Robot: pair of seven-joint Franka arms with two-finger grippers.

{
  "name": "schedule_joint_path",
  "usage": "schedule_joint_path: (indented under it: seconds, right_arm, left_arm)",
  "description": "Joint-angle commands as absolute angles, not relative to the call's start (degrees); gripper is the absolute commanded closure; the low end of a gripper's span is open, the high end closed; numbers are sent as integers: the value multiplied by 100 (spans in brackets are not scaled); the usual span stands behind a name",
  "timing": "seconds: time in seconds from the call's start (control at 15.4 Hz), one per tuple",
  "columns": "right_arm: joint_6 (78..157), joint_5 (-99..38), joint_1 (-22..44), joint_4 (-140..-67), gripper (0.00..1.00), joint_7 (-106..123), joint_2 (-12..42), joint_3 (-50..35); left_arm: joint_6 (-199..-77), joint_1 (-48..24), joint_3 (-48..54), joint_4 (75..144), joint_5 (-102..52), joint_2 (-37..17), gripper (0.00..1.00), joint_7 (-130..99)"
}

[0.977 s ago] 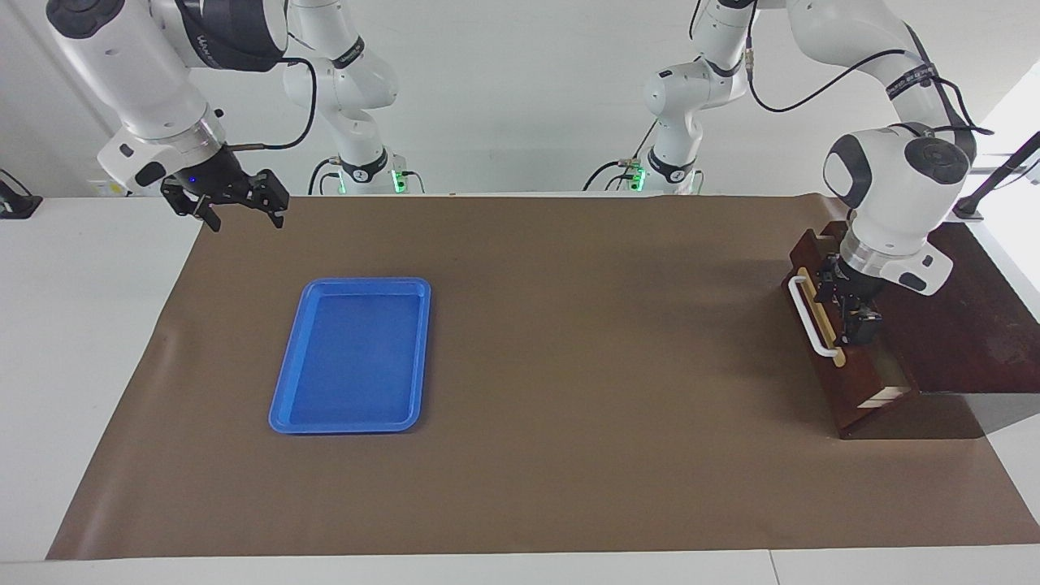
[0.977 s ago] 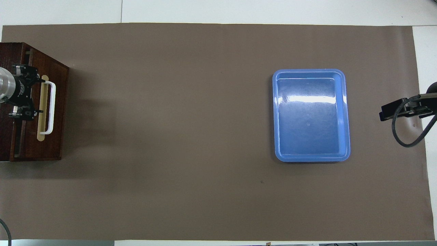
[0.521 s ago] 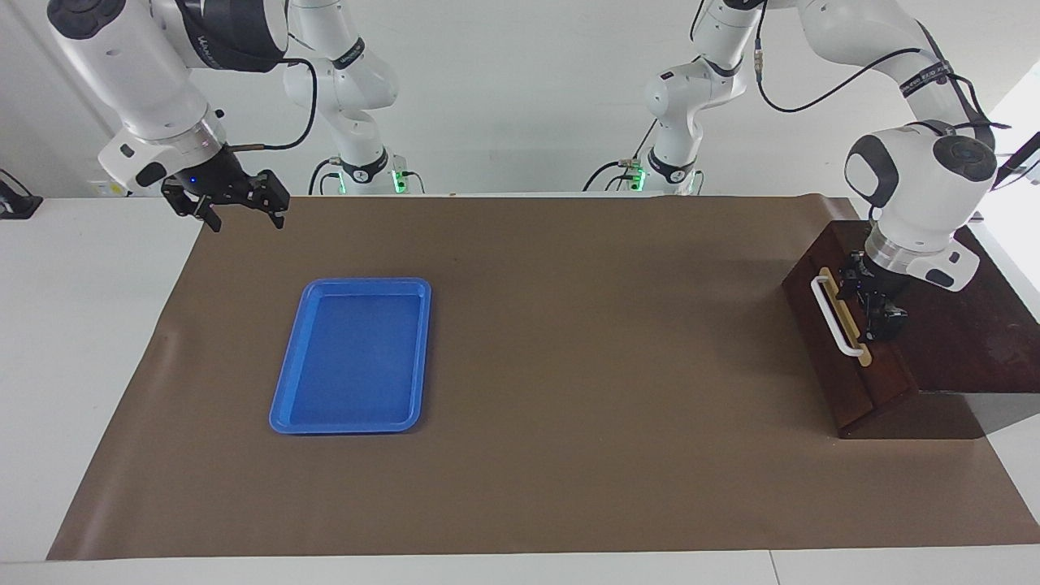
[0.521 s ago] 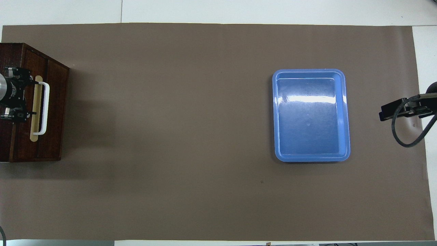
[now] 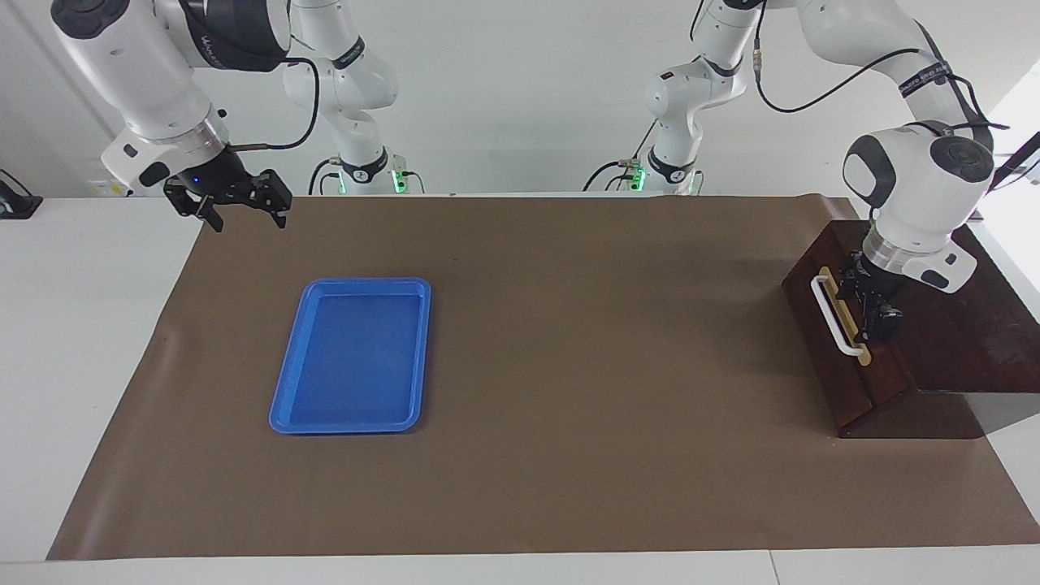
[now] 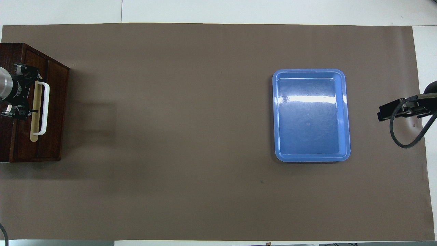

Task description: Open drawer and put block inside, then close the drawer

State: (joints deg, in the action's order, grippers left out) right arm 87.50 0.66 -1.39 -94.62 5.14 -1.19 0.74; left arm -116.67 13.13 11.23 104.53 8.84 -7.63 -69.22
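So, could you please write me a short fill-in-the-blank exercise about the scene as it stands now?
1. The dark brown wooden drawer with the white bar handle is ____.
2. The left gripper is at the drawer's ____.
3. The blue plastic tray holds ____.
4. The right gripper, waiting over the brown mat's edge, is ____.

Missing words: shut; handle; nothing; open

Nothing here is offering me words I can actually read. White lettering is showing on the dark band around the right arm (image 5: 231,36), up at about eleven o'clock in the facing view, and more on a black strap of the left arm (image 5: 918,77) at about one o'clock, but both are staying illegible.
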Motion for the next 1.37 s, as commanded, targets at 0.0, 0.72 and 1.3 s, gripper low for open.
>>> schedule_joint_path:
  seconds: [0.0,0.72,1.3]
  right_arm:
    - [8666,97,-220,-9527,0,431,-228,17]
    - [8719,97,-246,-9527,0,483,-220,18]
    - [8736,105,-202,-9519,0,492,-220,9]
  left_arm:
    - [-10787,933,1212,10187,801,-362,0,-5699]
    - [-9000,458,1204,9536,-36,-88,0,-1065]
    - [-8772,-210,784,9343,-44,-9,0,-1028]
